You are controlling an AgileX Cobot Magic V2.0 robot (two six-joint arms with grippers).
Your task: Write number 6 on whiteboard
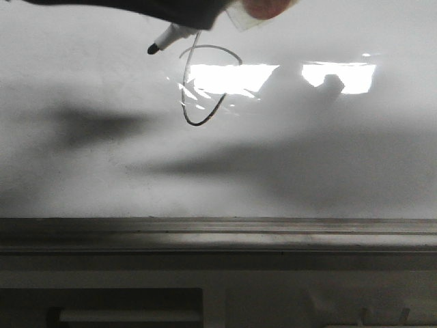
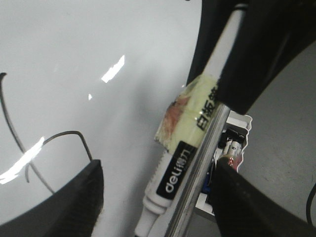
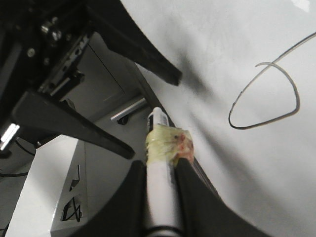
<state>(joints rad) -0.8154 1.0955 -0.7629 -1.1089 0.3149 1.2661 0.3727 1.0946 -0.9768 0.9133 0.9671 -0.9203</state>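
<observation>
The whiteboard [image 1: 307,157] fills the front view. On it is a thin dark stroke [image 1: 198,125]: a long line curving down into an oval loop, crossing the bright glare. My right gripper [image 3: 160,165] is shut on a white marker [image 3: 159,197] with yellowish tape [image 3: 167,144] just past the fingertips. In the front view the marker [image 1: 171,35] points down-left, its black tip just left of the stroke and off the line. My left gripper [image 2: 158,170] is open; the marker [image 2: 173,177] passes between its fingers without touching them. The stroke also shows in the left [image 2: 74,132] and right [image 3: 297,98] wrist views.
A grey metal tray rail [image 1: 218,232] runs along the board's lower edge. Two rectangular light reflections [image 1: 338,74] sit on the board. A dark gripper part crosses the top edge of the front view. A white holder [image 2: 237,140] with small items sits beyond the rail.
</observation>
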